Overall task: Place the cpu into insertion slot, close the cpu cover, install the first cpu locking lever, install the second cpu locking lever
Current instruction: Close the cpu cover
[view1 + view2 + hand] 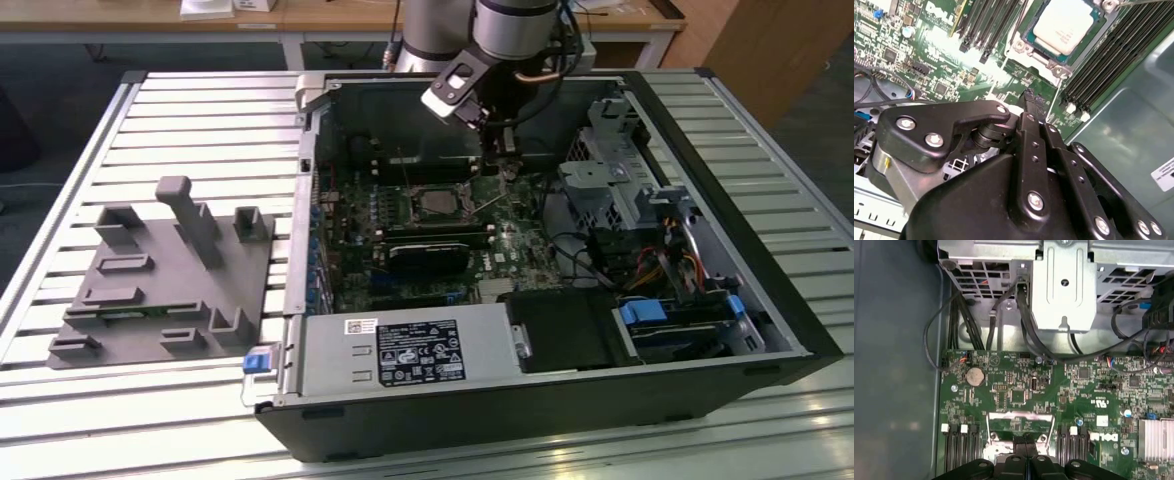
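gripper (1031, 102): black jointed links and bright screw heads. its body blocks much of the second wrist view, hiding the board under it.
fingers (1027, 130): slim black bars pressed together at the tips, with nothing seen between them. i cannot tell whether the tips touch the board.
cover (1021, 419): thin silvery square frame just past the fingertips in the first wrist view. green board shows through its window, and the fingers hide its near edge.
cpu (1064, 25): flat square with a pale matt metal top, lying in the slot (1046, 54). one corner is cut off by the picture edge.
slot: dark rim around the cpu, with metal tabs at its corners.
board (1004, 385): green and crowded with small chips. long black memory slots (1114, 60) run beside the slot.
cables (934, 335): black loops from the board up to a grey perforated metal cage.
arm (514, 25): comes down from the upper middle of the exterior view and reaches steeply into the case (534, 400). the gripper (505, 170) is just up and right of the slot.
fixture (160, 270): grey moulded block with posts, at the exterior view's left.
table (200, 110): pale slatted metal.
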Robot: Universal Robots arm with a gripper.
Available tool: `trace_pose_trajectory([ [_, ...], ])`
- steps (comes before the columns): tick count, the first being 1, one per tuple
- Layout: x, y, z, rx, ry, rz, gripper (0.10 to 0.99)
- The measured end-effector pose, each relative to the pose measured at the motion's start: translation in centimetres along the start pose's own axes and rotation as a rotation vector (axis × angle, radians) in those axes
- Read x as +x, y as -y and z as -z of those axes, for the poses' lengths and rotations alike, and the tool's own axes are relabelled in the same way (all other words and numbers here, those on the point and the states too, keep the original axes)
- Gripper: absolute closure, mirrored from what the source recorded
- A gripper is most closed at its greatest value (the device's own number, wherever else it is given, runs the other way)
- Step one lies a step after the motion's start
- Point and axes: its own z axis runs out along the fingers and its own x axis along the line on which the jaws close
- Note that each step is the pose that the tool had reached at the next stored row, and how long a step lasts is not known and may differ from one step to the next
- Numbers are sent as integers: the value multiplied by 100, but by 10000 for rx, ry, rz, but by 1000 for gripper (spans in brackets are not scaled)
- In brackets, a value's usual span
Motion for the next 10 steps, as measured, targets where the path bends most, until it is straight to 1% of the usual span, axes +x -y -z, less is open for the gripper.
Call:
trace_pose_trajectory([
  [2, 2, -30, -6, 0, 0, 1, 980],
  [10, 3, -106, -20, 0, -3, 40, 980],
])
